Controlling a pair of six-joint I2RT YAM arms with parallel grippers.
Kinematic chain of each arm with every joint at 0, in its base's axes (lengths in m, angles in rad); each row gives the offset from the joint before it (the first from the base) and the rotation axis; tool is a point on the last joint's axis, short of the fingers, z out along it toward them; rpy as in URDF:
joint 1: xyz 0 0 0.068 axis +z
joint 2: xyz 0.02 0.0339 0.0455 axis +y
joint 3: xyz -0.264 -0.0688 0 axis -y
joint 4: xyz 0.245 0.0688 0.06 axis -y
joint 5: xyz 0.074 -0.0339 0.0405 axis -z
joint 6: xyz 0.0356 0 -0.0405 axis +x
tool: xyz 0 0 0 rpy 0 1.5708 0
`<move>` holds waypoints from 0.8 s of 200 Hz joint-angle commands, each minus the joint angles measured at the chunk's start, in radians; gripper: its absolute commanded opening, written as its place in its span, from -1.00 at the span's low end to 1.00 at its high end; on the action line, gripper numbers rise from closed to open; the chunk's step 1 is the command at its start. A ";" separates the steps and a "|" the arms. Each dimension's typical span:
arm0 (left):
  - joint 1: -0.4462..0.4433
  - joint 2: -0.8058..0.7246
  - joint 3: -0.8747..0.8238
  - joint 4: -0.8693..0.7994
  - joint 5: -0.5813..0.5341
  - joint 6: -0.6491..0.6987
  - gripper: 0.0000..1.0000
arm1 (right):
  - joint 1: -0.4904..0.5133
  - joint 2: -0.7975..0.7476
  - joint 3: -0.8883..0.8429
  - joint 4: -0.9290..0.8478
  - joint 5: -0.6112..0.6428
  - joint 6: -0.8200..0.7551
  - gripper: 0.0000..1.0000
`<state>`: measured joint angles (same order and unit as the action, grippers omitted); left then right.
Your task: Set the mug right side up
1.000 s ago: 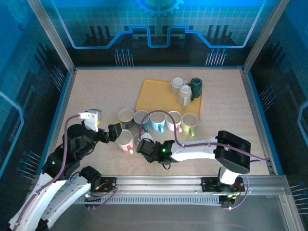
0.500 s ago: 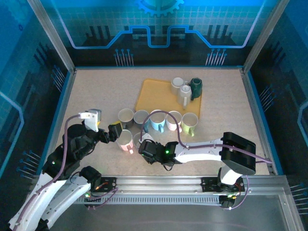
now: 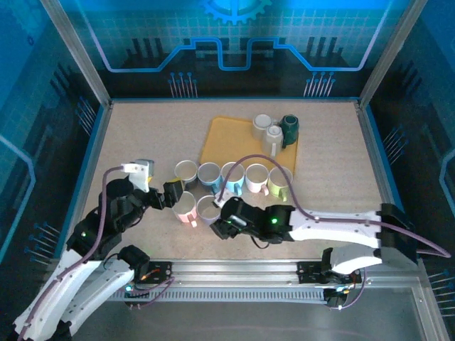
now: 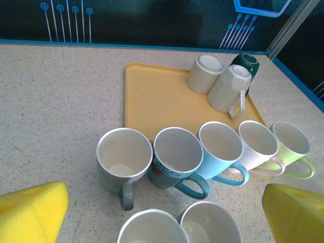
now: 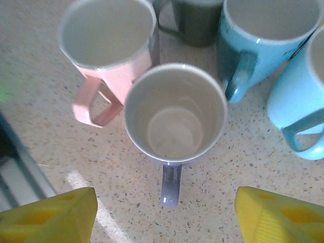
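My right pincer [image 5: 164, 210] stands open and grasps nothing. Its yellow pads [image 5: 50, 217] sit wide apart at 7 and 5 o'clock in the wrist view, clear of the mug [image 5: 174, 119]. The mug stands mouth up on the table [image 5: 45, 131], with its handle pointing to 6 o'clock, straight down the gap between the pads. That lineup suggests to me a grip taken on the handle side.

A pink mug [image 5: 109, 50] is close against it at 10 o'clock; I cannot tell whether they touch. Both stand at the 6 o'clock side of the row of mugs [image 4: 220, 147] in front of the tray [image 4: 152, 96].

I judge the turn done. I would back out toward 6 o'clock, lifting first so as not to catch the handle. My left pincer [image 4: 162, 215] hangs open and empty, likely parked out of the way.
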<state>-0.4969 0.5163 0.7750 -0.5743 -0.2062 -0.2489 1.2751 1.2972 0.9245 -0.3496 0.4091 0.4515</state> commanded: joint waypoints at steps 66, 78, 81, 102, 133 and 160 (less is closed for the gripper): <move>-0.006 0.237 0.209 -0.095 -0.009 -0.164 0.98 | -0.024 -0.238 0.022 -0.080 -0.007 -0.127 0.48; -0.012 0.283 0.241 -0.093 -0.004 -0.193 0.98 | -0.056 -0.227 0.054 -0.152 0.027 -0.090 0.48; -0.015 0.297 0.249 -0.090 -0.005 -0.201 0.98 | -0.066 -0.226 0.058 -0.164 0.032 -0.080 0.48; -0.085 0.397 0.306 -0.056 -0.058 -0.227 0.98 | -0.143 -0.260 0.049 -0.186 0.003 -0.024 0.48; -0.178 0.596 0.417 0.001 -0.124 -0.237 0.98 | -0.331 -0.370 0.019 -0.198 -0.095 0.054 0.47; -0.195 0.796 0.526 0.070 -0.110 -0.226 0.98 | -0.524 -0.456 0.007 -0.231 -0.164 0.092 0.46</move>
<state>-0.6781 1.1812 1.2049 -0.5896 -0.2932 -0.4667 0.8761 0.9119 0.9459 -0.5301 0.3138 0.4789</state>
